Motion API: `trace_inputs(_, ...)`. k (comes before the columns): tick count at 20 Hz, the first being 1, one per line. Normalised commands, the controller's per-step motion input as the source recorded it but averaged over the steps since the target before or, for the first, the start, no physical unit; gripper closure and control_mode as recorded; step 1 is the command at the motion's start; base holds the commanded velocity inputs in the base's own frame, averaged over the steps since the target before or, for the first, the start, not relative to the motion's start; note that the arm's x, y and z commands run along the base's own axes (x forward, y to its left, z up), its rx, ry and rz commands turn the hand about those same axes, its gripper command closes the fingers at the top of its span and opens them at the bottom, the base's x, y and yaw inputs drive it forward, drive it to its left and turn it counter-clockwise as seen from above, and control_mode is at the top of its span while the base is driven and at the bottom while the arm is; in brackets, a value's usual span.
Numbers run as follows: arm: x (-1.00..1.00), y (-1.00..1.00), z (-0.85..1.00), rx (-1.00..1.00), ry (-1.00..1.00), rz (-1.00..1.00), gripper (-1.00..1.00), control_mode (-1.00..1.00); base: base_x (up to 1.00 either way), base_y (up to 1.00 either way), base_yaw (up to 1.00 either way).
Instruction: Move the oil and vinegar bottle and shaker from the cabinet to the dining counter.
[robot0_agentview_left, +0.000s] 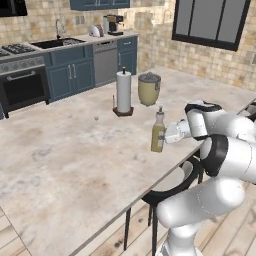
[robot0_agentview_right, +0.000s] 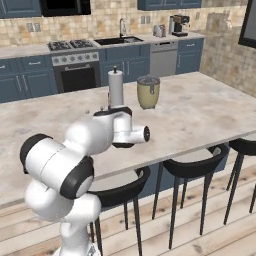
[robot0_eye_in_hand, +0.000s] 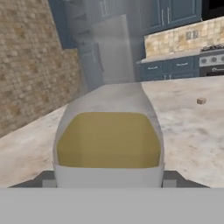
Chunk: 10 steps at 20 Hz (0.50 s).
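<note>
While the two-finger gripper (robot0_agentview_left: 167, 134) clasps the small clear bottle of yellow-olive oil and vinegar (robot0_agentview_left: 158, 133) upright above the beige marbled dining counter (robot0_agentview_left: 65, 155), step 1's set-down needs lowering, then release

open dining counter (robot0_agentview_left: 60, 160) left of bottle (robot0_agentview_left: 158, 134), paper towel roll (robot0_agentview_left: 123, 91), beige pot (robot0_agentview_left: 149, 89) behind

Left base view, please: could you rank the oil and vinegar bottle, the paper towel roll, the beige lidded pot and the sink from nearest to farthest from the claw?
1. oil and vinegar bottle, right at the claw, near the counter's edge.
2. and 3. paper towel roll and beige lidded pot, farther back on the dining counter; too close to call.
4. sink, at the back wall.
</note>
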Motion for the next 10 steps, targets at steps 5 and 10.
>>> trace_inputs(5,0.16,0.02,-0.32,0.01,-0.01,0.00,1.00,-1.00,0.00,0.00,0.00)
trace_inputs(10,0.24,0.04,-0.17,0.00,-0.01,0.00,1.00,-1.00,0.00,0.00,0.00)
